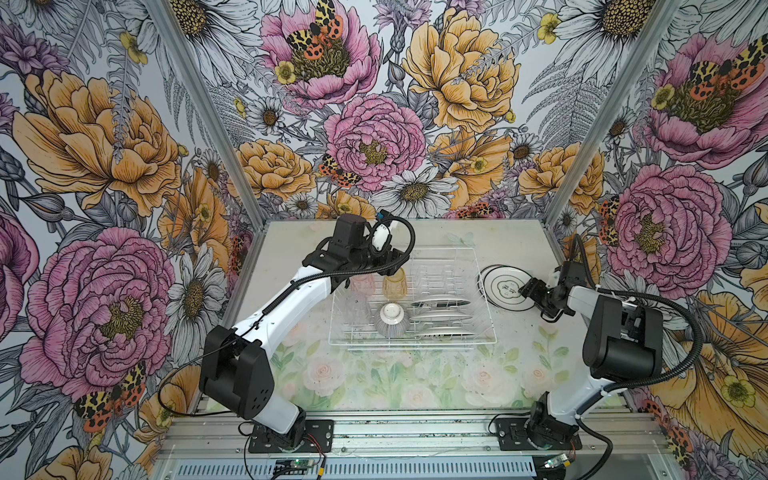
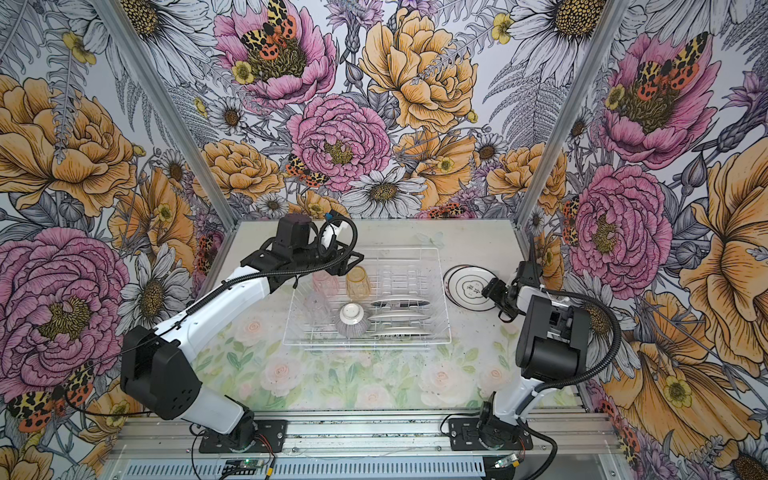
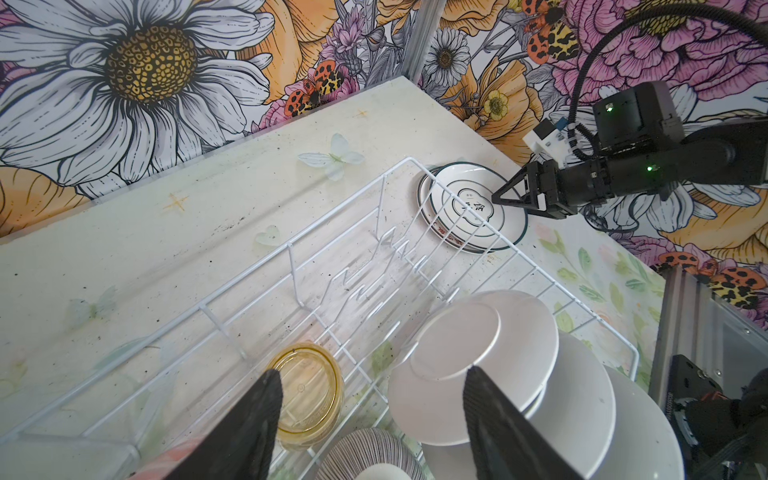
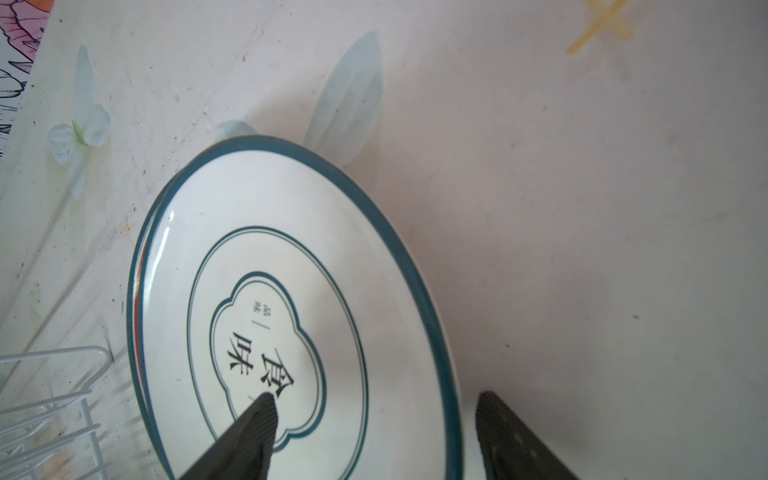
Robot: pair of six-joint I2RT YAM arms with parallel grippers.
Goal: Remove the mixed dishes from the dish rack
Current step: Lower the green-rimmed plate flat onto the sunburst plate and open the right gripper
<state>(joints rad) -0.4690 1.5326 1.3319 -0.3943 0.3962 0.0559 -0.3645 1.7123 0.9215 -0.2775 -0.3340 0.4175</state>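
Note:
The white wire dish rack (image 1: 415,344) (image 2: 365,343) (image 3: 415,166) sits mid-table in both top views. It holds three upright plates (image 1: 440,318) (image 3: 478,365), an upturned ribbed bowl (image 1: 391,319) (image 3: 370,453), an amber tumbler (image 1: 394,283) (image 3: 309,395), a pink tumbler (image 1: 362,284) and a clear tumbler (image 1: 357,311). My left gripper (image 1: 392,269) (image 3: 372,372) hovers open above the amber tumbler and holds nothing. Right of the rack, teal-rimmed plates (image 1: 498,286) (image 2: 465,284) (image 4: 291,311) lie stacked flat on the table. My right gripper (image 1: 524,289) (image 4: 374,397) is open, one finger over the top plate, the other outside its rim.
A red-rimmed plate edge (image 3: 444,239) shows beneath the teal-rimmed one. The rack's right wall stands close beside the stack. Floral enclosure walls rise behind and at both sides. Both arm bases (image 1: 286,432) (image 1: 540,432) are bolted along the front rail.

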